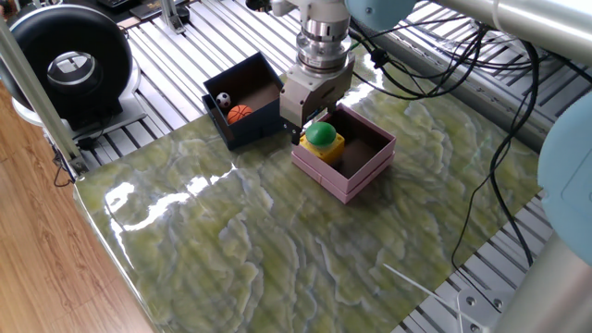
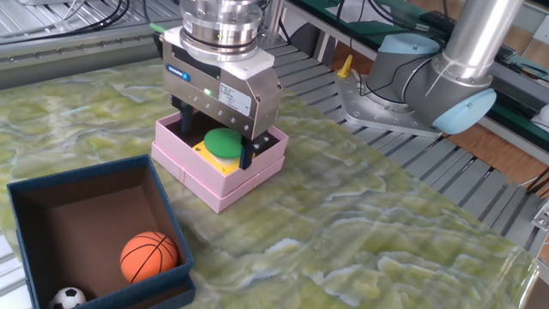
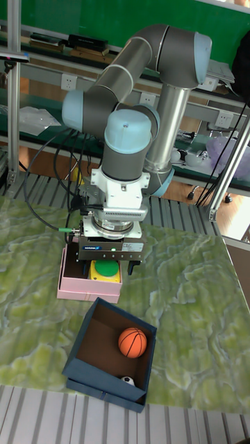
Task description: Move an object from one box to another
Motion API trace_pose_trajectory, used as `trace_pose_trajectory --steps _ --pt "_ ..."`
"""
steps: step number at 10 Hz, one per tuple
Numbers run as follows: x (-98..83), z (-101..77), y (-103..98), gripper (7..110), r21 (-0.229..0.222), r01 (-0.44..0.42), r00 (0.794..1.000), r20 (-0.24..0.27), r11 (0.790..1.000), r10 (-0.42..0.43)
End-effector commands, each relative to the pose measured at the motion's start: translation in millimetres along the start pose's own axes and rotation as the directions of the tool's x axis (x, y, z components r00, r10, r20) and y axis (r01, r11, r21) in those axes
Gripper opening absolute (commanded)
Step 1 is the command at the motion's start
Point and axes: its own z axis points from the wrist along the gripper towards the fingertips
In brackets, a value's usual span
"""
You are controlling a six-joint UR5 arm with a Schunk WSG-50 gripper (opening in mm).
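The pale pink box (image 1: pixel 357 178) (image 2: pixel 214 192) (image 3: pixel 72 287) holds a yellow block with a green dome (image 1: pixel 321 136) (image 2: pixel 223 142) (image 3: pixel 105 269) in its corner nearest the dark navy box (image 1: pixel 243 127) (image 2: pixel 96 175) (image 3: pixel 82 348). My gripper (image 1: pixel 311 124) (image 2: pixel 218 139) (image 3: pixel 105 263) hangs open just over the block, one finger on each side and apart from it. An orange basketball (image 1: pixel 240 113) (image 2: pixel 148 256) (image 3: pixel 132 341) and a small soccer ball (image 1: pixel 222 99) (image 2: pixel 67 298) lie in the navy box.
A black round device (image 1: pixel 69 65) stands at the far left beyond the marble mat. Slatted metal table surrounds the mat. The arm's base (image 2: pixel 420 77) and cables (image 1: pixel 462 65) occupy the side behind the pink box.
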Motion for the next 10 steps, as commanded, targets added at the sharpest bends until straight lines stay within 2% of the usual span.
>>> trace_pose_trajectory --steps 1,2,3,5,8,9,10 --pt "-7.9 -11.0 5 107 -0.018 -0.016 1.000 0.006 1.000 0.016" --pt "-10.0 -15.4 5 107 -0.019 -0.019 1.000 0.006 1.000 0.019" --pt "-11.8 -21.0 6 88 -0.019 -0.024 1.000 0.004 1.000 0.024" --pt "-21.6 -35.7 10 88 -0.021 -0.030 0.999 0.015 0.999 0.030" --pt "-50.3 -60.6 13 88 -0.006 -0.009 0.999 0.032 1.000 0.009" --pt "-61.6 -62.5 13 66 -0.002 -0.004 0.999 0.036 1.000 0.004" --pt "-74.6 -60.8 13 66 0.004 0.003 0.999 0.045 1.000 -0.004"
